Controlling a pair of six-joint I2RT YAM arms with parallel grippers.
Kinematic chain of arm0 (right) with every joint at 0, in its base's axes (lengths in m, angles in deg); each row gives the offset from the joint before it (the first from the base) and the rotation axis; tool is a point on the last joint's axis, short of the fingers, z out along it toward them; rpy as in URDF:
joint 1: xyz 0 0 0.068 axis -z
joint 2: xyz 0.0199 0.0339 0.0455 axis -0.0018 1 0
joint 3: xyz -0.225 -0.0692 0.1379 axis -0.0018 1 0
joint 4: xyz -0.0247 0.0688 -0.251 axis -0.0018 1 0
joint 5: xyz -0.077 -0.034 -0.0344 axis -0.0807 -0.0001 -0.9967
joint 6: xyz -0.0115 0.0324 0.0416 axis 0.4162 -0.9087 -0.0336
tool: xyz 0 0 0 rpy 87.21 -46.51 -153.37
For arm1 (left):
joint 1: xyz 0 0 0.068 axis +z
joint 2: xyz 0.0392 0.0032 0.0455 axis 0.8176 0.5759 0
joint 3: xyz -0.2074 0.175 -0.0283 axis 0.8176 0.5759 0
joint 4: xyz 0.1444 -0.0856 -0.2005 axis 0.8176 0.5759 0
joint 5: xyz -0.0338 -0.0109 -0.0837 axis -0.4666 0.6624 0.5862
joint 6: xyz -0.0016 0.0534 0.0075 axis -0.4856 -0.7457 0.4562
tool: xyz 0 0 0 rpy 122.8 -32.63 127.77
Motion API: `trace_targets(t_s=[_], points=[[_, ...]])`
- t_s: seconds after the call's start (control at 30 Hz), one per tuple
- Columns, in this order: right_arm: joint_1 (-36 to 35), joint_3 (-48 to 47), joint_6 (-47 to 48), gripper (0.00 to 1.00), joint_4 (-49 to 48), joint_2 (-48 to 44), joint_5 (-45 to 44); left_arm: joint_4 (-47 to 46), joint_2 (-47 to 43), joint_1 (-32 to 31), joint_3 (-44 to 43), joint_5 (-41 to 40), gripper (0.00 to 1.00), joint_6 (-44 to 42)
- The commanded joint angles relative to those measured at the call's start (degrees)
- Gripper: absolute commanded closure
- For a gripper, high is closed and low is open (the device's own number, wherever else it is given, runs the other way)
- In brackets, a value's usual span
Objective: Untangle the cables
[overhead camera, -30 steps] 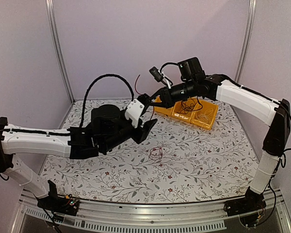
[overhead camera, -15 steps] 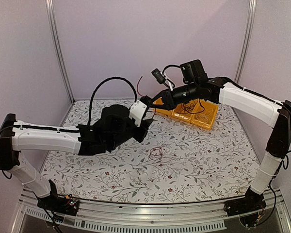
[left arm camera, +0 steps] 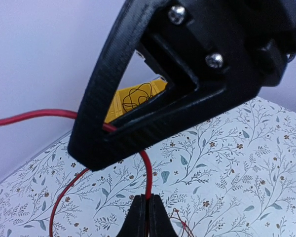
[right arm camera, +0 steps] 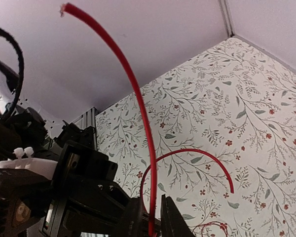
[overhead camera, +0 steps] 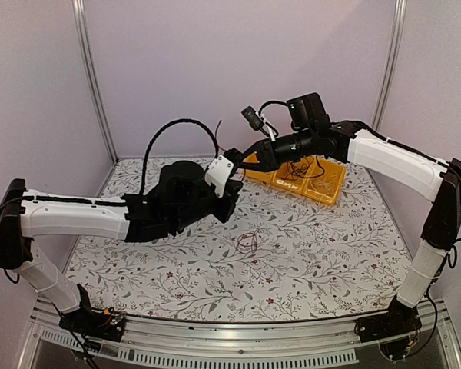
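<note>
Floral-print table cover (overhead camera: 315, 261) is lying flat across the whole work surface, grey leaves and small red blossoms on white. Yellow divided tray (overhead camera: 326, 196) is sitting at the far right of it, near the back wall, its compartments running side by side. Pale lilac walls (overhead camera: 238, 54) are enclosing the space, metal corner posts (overhead camera: 92, 77) are rising on both sides, and an aluminium rail (overhead camera: 238, 332) is running along the near edge.

The surface (overhead camera: 330, 254) wears a pale sheet printed with leafy sprigs and small red flowers. Near its middle lies a small tangle of red cable. Toward the far right side sits a yellow tray (overhead camera: 330, 194) divided into compartments, with dark wire coiled inside.
</note>
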Motion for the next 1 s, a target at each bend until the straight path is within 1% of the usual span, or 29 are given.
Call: trace_targets(t_s=[0.0, 0.07, 0.17, 0.3, 0.4, 0.5, 0.57, 0.63, 0.7, 0.83, 0.9, 0.97], points=[[3.44, -3.02, 2.80, 0.67, 2.86, -1.39, 0.17, -2.81, -0.92, 2.03, -1.05, 2.87, 1.00, 0.40], [6.73, -1.26, 3.99, 0.56, 2.23, -4.03, 0.39, -3.24, -1.17, 3.67, -1.09, 5.62, 1.00, 2.21], [12.63, 4.87, 7.29, 0.43, -0.25, -8.50, -0.09, -3.17, -0.38, 7.90, -2.37, 11.56, 1.00, 5.09], [19.34, 16.35, 10.75, 0.36, -3.80, -17.85, -0.35, -1.69, 3.46, 12.49, -7.22, 19.46, 1.00, 7.81], [23.63, 27.17, 14.18, 0.31, -8.07, -23.76, -0.72, 1.26, 8.94, 15.85, -13.72, 27.06, 1.00, 9.83], [25.93, 36.88, 16.65, 0.30, -12.76, -29.72, -2.79, 2.64, 15.83, 19.03, -21.47, 36.71, 1.00, 11.92], [27.21, 42.33, 17.10, 0.30, -16.00, -31.72, -1.37, 3.18, 21.67, 20.87, -26.81, 43.35, 1.00, 13.28], [28.17, 43.74, 19.49, 0.30, -16.99, -32.98, -1.74, 3.51, 26.39, 22.25, -32.19, 48.20, 1.00, 13.70], [28.56, 43.55, 19.86, 0.30, -17.03, -33.58, -2.93, 3.54, 30.74, 23.61, -36.99, 52.49, 1.00, 13.92], [28.67, 44.99, 21.22, 0.29, -17.54, -32.98, -0.79, 2.53, 39.78, 26.33, -46.37, 60.15, 1.00, 15.62], [28.67, 45.38, 21.89, 0.30, -17.59, -32.11, -0.17, 1.64, 44.46, 27.35, -51.24, 63.23, 1.00, 17.06], [28.67, 45.19, 22.19, 0.29, -17.09, -31.17, 0.83, 1.09, 48.95, 28.02, -56.32, 64.29, 1.00, 18.62]])
